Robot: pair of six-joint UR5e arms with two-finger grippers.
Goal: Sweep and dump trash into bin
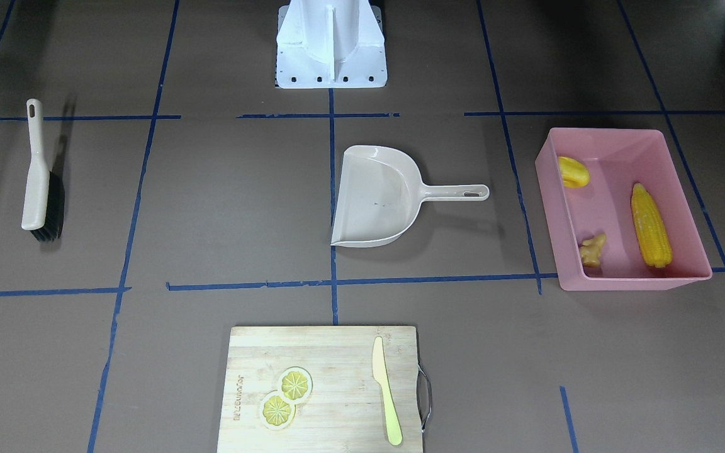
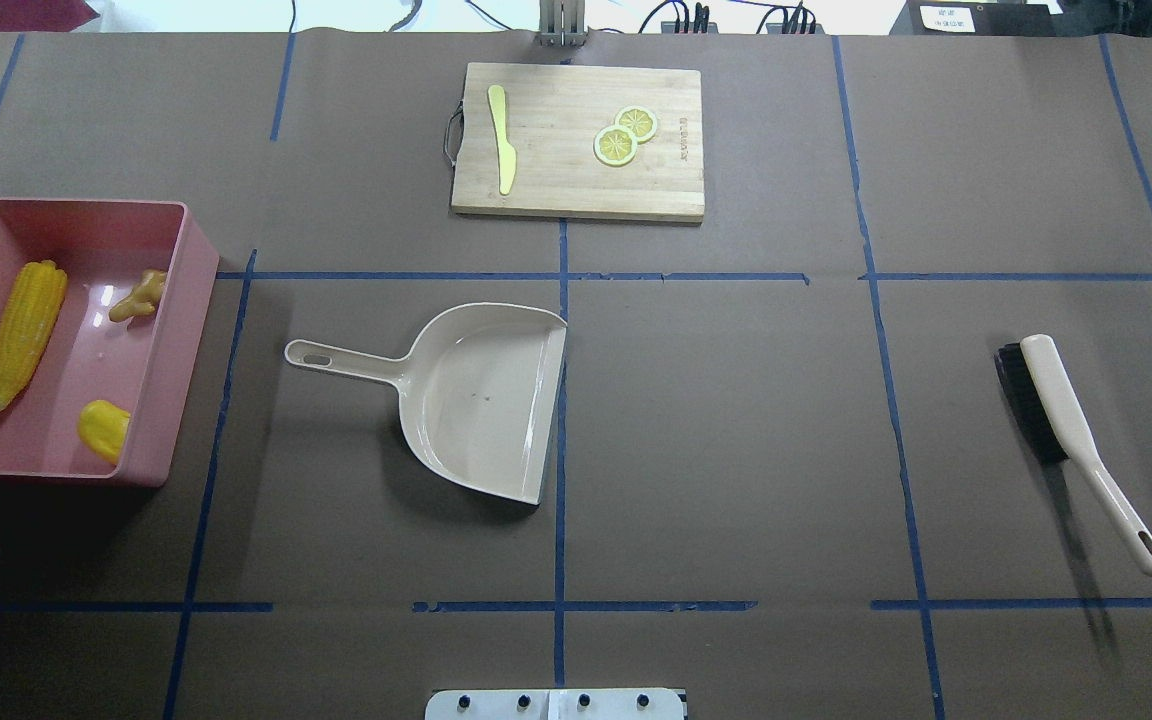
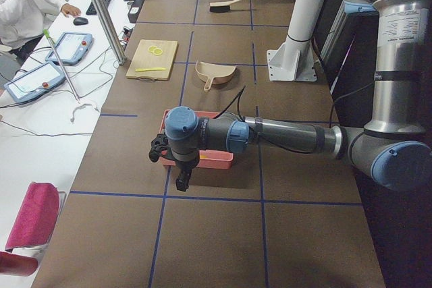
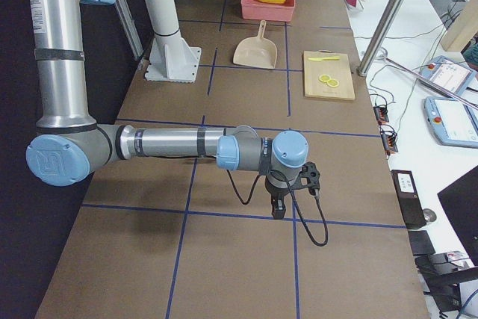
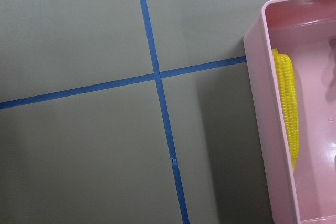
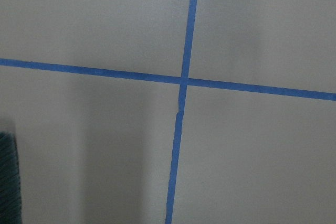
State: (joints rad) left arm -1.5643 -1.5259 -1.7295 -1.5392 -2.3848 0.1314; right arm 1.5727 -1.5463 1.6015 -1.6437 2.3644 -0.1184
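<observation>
Trash: corn cob (image 2: 26, 330), potato lump (image 2: 104, 428) and ginger root (image 2: 139, 296), all lying inside the pink bin (image 2: 186, 330) at the table's left end. Dustpan (image 2: 481, 400) (nothing in it) lies mid-table, right of the bin, and the brush (image 2: 1061, 415) lies flat far right. The left gripper (image 3: 182, 179) hangs just outside the bin and the right gripper (image 4: 278, 207) near the brush, fingers apart or together cannot be told. Step judged: dumping done, and the next move calls only for parking the arms.

Large pink rectangular bin (image 2: 86, 350) with sloping sides, upright at the counter's (image 2: 736, 420) left end, holding a long yellow corn cob (image 2: 26, 332) lying flat, a knobbly tan ginger root (image 2: 139, 296), a rounded yellow lump (image 2: 104, 430) by the wall
</observation>
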